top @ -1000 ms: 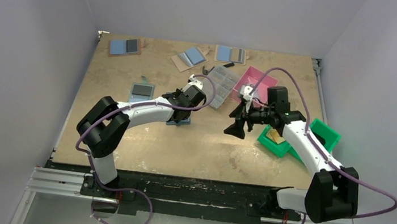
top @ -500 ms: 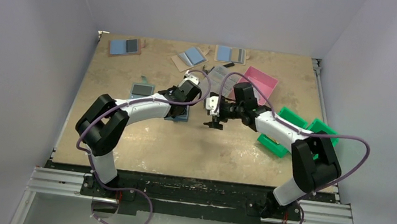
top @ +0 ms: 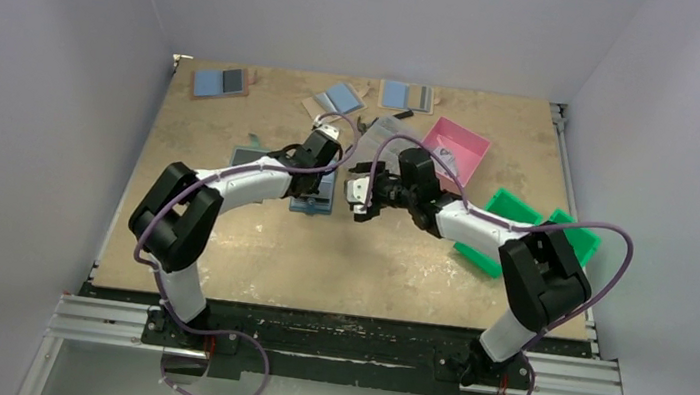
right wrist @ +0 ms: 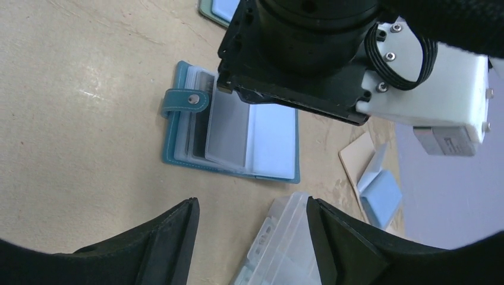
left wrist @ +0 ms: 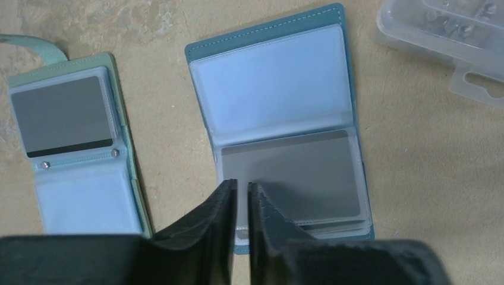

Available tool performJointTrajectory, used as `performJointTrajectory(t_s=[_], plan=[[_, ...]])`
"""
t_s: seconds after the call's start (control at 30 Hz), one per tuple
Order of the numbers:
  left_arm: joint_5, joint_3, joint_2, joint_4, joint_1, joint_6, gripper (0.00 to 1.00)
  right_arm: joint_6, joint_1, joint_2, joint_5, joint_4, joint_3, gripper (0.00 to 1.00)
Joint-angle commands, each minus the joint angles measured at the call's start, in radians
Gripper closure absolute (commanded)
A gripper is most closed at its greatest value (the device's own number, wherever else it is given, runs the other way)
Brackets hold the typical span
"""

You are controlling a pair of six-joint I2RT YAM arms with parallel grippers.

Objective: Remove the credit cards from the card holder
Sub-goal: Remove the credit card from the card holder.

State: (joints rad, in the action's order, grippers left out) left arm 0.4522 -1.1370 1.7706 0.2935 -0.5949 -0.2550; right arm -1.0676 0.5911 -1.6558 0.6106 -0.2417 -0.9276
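- Card holder [left wrist: 279, 83] is lying open and flat on the table [top: 220, 242], mid-table between the two arms, right under the left gripper [left wrist: 242, 186].
- Left claw: fingers are sitting all but together with a thin slit between them. Nothing is showing in the slit, and the tips are hovering over the near end of the holder.
- Right gripper [right wrist: 251, 205]: fingers are standing wide apart and holding nothing. It is looking at the holder from the side, near but not touching.
- Long axis is running away from the left claw, slightly skewed. The empty blue half is pointing away, and the half with the grey credit cards [left wrist: 297, 172] is nearest the fingertips.
- Snap strap [right wrist: 184, 101] is sticking out from the card-stack end in the right wrist view.
- Handling, my guess: the holder is light and floppy at the fold, so it's likely going to slide or lift if pulled unpinned.
- The cards look thin, stiff and slick inside clear sleeves. I'd pinch an exposed card edge and slide it out along the sleeve, with the other claw pressing the blue half down.
- Can't tell which side the sleeves are opening on.
- A mint-green holder [left wrist: 71, 148] is lying just beside it and a clear plastic box [left wrist: 446, 35] is nearby. Neither is the target.
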Motion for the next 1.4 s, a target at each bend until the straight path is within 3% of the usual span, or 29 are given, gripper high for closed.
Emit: performJointTrajectory(t_s=[0.0, 0.13, 0.2, 0.37, 0.57, 0.93, 1.37], plan=[[-0.094, -0.003, -0.080, 0.013, 0.064, -0.059, 0.77, -0.034, 0.012, 0.021, 0.019, -0.021, 0.018, 0.26], [-0.181, 0.054, -0.184, 0.046, 0.122, -0.124, 0.55, -0.042, 0.051, 0.023, -0.011, -0.054, 0.052, 0.26], [-0.260, 0.109, -0.241, 0.026, 0.156, -0.176, 0.51, -0.041, 0.081, 0.004, -0.058, -0.070, 0.046, 0.28], [-0.372, 0.209, -0.334, 0.002, 0.213, -0.299, 0.50, -0.020, 0.135, -0.069, -0.171, -0.106, -0.001, 0.32], [-0.377, 0.301, -0.451, -0.011, 0.232, -0.377, 0.50, -0.014, 0.164, -0.144, -0.258, -0.142, -0.044, 0.36], [-0.315, 0.344, -0.614, 0.062, 0.237, -0.394, 0.47, 0.011, 0.180, -0.207, -0.317, -0.154, -0.092, 0.44], [-0.312, 0.361, -0.662, 0.080, 0.237, -0.398, 0.46, 0.009, 0.191, -0.243, -0.343, -0.154, -0.114, 0.47]])
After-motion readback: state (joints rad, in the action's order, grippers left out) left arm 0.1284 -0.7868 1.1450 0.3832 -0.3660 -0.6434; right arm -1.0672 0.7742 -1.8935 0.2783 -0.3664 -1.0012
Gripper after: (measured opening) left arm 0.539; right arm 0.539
